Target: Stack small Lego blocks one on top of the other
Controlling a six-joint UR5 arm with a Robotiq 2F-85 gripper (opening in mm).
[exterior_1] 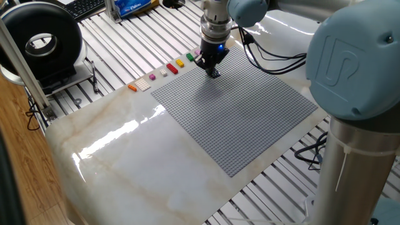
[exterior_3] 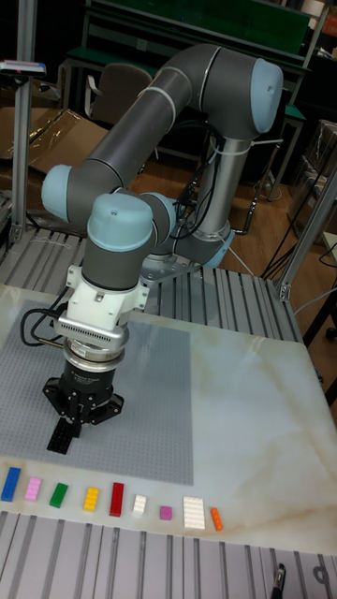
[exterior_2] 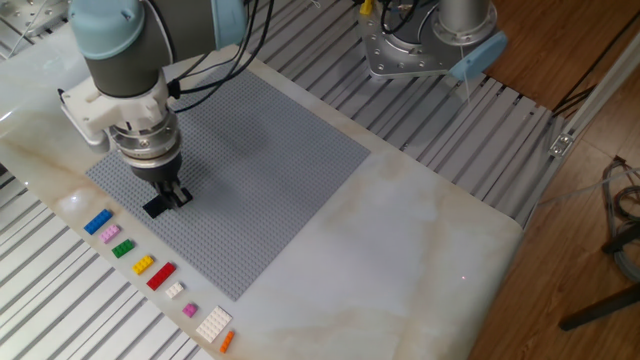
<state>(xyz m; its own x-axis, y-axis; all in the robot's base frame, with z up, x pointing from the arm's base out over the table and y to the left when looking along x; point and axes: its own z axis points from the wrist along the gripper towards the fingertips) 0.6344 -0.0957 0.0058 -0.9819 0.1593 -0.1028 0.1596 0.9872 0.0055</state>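
A black Lego block (exterior_2: 157,206) rests on the grey studded baseplate (exterior_2: 260,150) near its edge by the brick row. My gripper (exterior_2: 175,193) stands over it, fingers close together on the block's end. The same black block (exterior_3: 62,435) shows under the gripper (exterior_3: 80,418) in the tall view, and under the gripper (exterior_1: 212,70) in the other. A blue block (exterior_2: 97,222) and a pink block (exterior_2: 109,234) lie at the end of the row just off the baseplate. A small purple block (exterior_2: 190,311) lies further along the row.
The row beside the baseplate also holds green (exterior_2: 123,248), yellow (exterior_2: 143,264), red (exterior_2: 161,276), small white (exterior_2: 174,290), a white plate (exterior_2: 212,324) and orange (exterior_2: 227,341). The marble tabletop (exterior_2: 400,230) spreads past the baseplate. The arm's base (exterior_2: 420,40) stands at the far edge.
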